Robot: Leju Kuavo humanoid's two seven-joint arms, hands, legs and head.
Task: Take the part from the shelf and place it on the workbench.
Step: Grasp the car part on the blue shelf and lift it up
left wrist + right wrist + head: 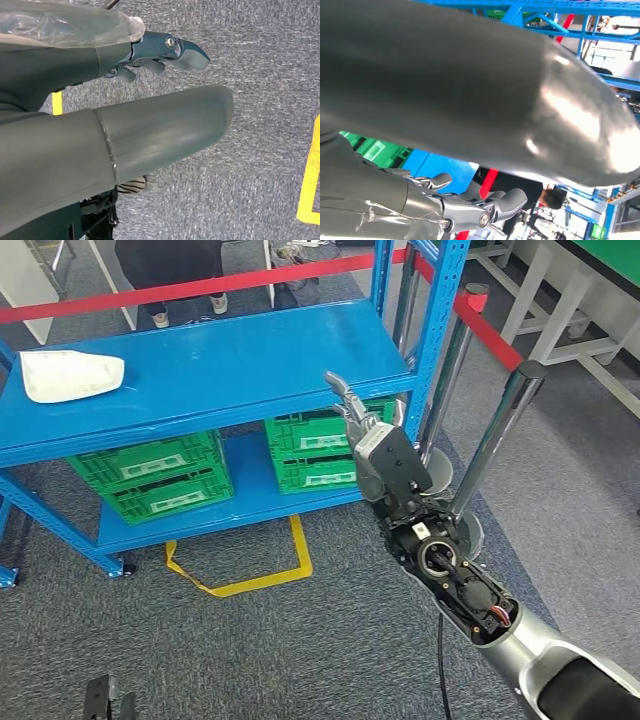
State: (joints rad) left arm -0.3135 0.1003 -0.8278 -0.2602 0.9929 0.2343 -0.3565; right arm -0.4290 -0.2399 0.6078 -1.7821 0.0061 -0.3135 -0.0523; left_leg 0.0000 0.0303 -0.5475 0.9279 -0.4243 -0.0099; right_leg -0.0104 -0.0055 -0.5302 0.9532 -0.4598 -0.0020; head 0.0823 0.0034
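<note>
Part: white part [70,374], flat, elongated w/ rounded corners, one end narrower; lies on top board of blue shelf [226,360], near its left end, nothing touching it.
Look: pale, slightly glossy, looks wrapped or bagged; can't tell material.
Crates: two stacks of green crates [155,476] on lower shelf board, left stack & right stack [313,450], each w/ white labels on front; contents can't tell, hidden under top board.
Right robot hand: right robot hand [355,415] raised in front of shelf's right end, at edge of top board; fingers [508,201] apart & extended, holds nothing. Well apart from part.
Left robot hand: left robot hand [158,55] hangs over grey carpet; fingers loosely spread, nothing in it.
Floor: yellow tape outline [249,565] on carpet below shelf.
Barrier: red belt [189,287] behind shelf, chrome posts [494,440] at right.
Person: legs & shoes [162,315] behind shelf.
</note>
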